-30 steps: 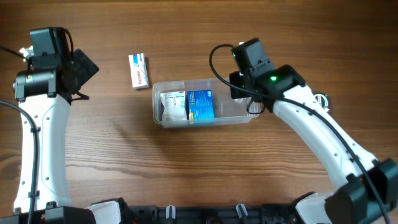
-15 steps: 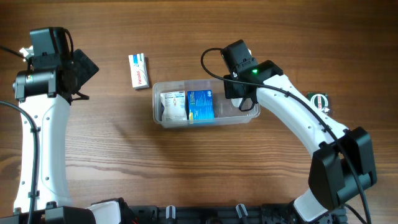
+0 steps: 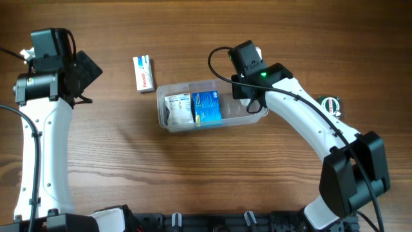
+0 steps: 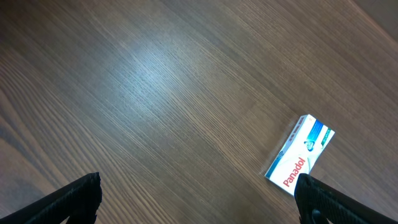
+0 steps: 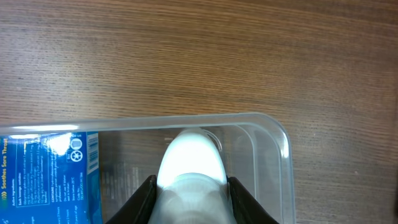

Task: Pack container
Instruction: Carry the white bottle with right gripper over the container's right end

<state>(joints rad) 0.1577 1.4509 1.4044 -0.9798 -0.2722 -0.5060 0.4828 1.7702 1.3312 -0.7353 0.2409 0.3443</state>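
From above, the container [image 3: 230,120] lies in the middle of the bench [image 3: 193,174], with its long side going left to right. A white box [image 3: 179,109] and a blue box [image 3: 207,107] lie side by side in its left half. The right end effector [image 3: 252,100] hangs over the container's right end, inside the rim. The arm hides its fingers in this view. A red and white Panadol box [image 3: 143,73] lies on the bench just up and left of the container, not touching it. The left end effector [image 3: 85,71] is far off at the left side, well apart from the container. A small round green thing [image 3: 330,103] lies on the bench to the right.

In the left wrist view, the left end effector [image 4: 199,202] has its fingers spread wide, one in each bottom corner. Only bare bench is between them. The Panadol box [image 4: 300,155] lies flat near the finger in the bottom right corner.

In the right wrist view, the right end effector [image 5: 191,196] is clamped on a white rounded thing [image 5: 189,155], with a dark finger [image 5: 144,199] on each side. It may be a small bottle, but I cannot be sure. It sits over the bare right end of the container [image 5: 278,134], inside the rounded rim. The blue box [image 5: 43,174] lies to the left, apart from it.
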